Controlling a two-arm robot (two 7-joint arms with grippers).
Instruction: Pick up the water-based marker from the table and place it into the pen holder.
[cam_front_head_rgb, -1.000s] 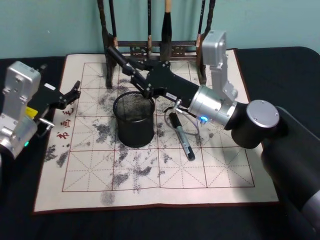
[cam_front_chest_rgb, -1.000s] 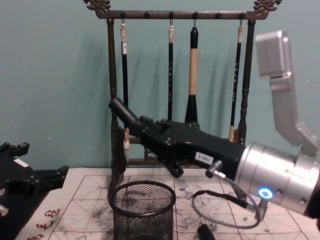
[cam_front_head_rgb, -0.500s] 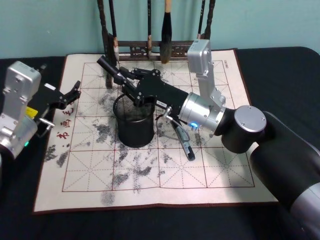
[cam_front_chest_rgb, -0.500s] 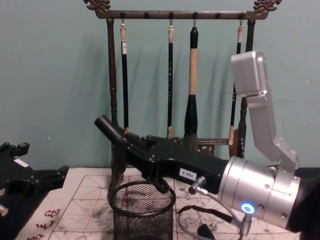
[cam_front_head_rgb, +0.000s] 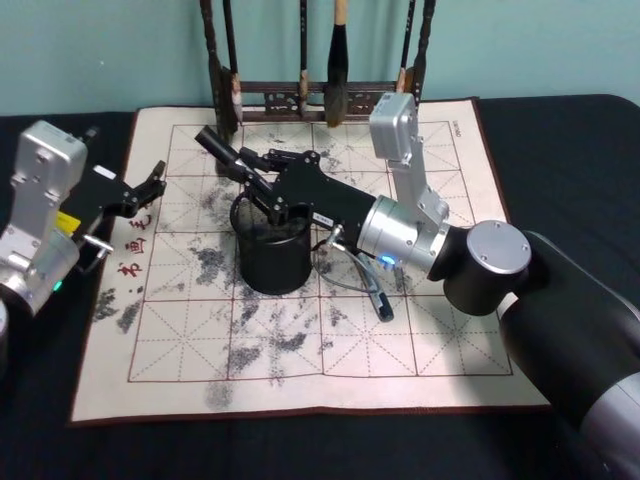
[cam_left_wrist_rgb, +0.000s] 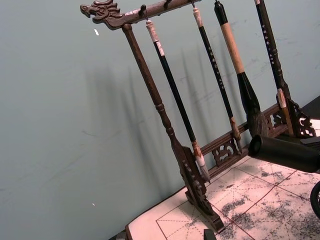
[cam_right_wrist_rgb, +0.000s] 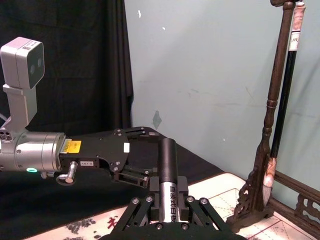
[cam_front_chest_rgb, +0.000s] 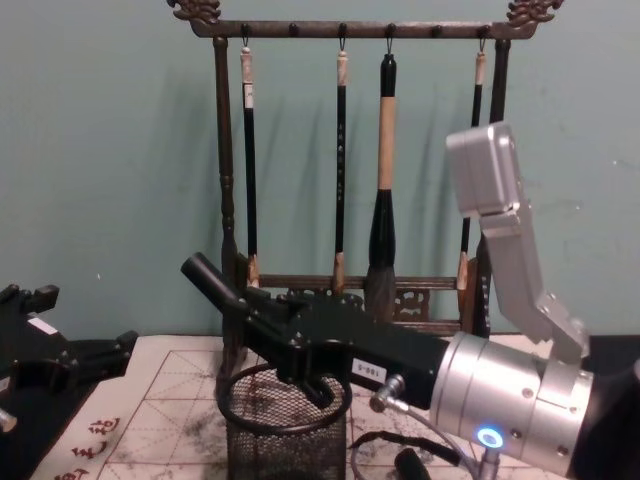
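Right fingers: the right gripper (cam_front_head_rgb: 262, 183) is clamped on the water-based marker (cam_front_head_rgb: 225, 155), pinching its barrel from both sides.
Marker: held tilted, with its free black end rising toward the worktop's (cam_front_head_rgb: 560, 130) far-left corner. The gripped part sits just over the far rim of the pen holder (cam_front_head_rgb: 270, 265).
Pen holder: upright on the inked practice mat (cam_front_head_rgb: 300, 370), about midway between the worktop's left and right edges and nearer the far edge.
Chest view: the gripper is right above the holder's rim (cam_front_chest_rgb: 285, 440), and the brush rack (cam_front_chest_rgb: 350, 30) stands behind.
Right wrist view: there is printed lettering on the barrel (cam_right_wrist_rgb: 167, 160) where the fingers grip it.
Head view: a second pen (cam_front_head_rgb: 378, 298) lies on the mat beside the holder, partly under the right arm.
Left gripper (cam_front_head_rgb: 148, 185): parked near the worktop's left edge, fingers spread, holding nothing.
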